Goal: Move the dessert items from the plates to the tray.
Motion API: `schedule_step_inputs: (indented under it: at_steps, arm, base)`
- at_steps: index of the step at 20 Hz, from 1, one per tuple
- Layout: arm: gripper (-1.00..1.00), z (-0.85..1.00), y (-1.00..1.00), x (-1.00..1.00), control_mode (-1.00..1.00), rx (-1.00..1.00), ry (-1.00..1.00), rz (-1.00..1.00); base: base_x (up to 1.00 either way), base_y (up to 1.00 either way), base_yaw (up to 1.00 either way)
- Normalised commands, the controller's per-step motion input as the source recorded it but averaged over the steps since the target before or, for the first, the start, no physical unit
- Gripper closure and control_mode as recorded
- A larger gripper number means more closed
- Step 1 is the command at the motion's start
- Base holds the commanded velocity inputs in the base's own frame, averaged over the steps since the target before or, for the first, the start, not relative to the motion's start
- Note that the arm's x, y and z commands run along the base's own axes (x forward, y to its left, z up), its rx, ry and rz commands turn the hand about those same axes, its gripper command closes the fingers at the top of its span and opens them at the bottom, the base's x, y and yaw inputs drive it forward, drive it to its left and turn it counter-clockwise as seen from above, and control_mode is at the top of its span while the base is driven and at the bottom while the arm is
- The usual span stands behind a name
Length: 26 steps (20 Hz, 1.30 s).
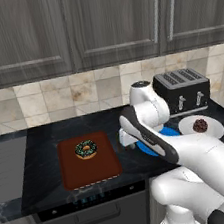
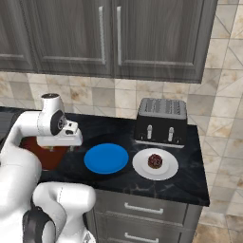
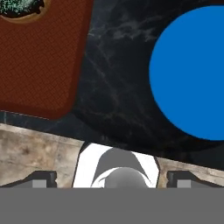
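While the donut (image 1: pixel 86 149) already lies on the tray (image 1: pixel 97 172) beside the wide-open, empty pincer (image 3: pixel 112 177), the speckled sweet (image 2: pixel 155 161) waits on the white plate (image 2: pixel 167 171), beyond the bare blue plate (image 2: pixel 106 158).

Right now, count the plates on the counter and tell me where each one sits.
2. The blue plate lies bare, between the tray and the white plate. The white plate sits in front of the toaster and carries the small dark sweet. None looks hidden.
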Motion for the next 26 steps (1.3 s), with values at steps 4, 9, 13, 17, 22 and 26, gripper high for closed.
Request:
schedule_step_inputs:
  at_steps: [4,9,13,17,22,26]
  arm:
    - [-1.00,0.19,-0.81,-0.03,-1.00,0.00,0.00,-0.07]
    - [-1.00,0.01,-0.74,0.03,-1.00,0.00,-0.06,-0.04]
    - [-1.00,0.05,-0.79,0.07,-1.00,0.00,-0.02,-0.04]
    - [-1.00,0.10,-0.81,0.18,-1.00,0.00,0.00,-0.08]
    - [-1.00,0.10,-0.88,0.17,-1.00,0.00,-0.01,-0.12]
    - [-1.00,0.14,-0.76,0.16,-1.00,0.00,0.00,-0.13]
  base:
    - [0.00,0.00,0.00]
    - [0.00,0.00,0.00]
    - [0.00,0.00,0.00]
    - [0.00,0.00,0.00]
    - [0.00,0.00,0.00]
    - [0.00,0.00,0.00]
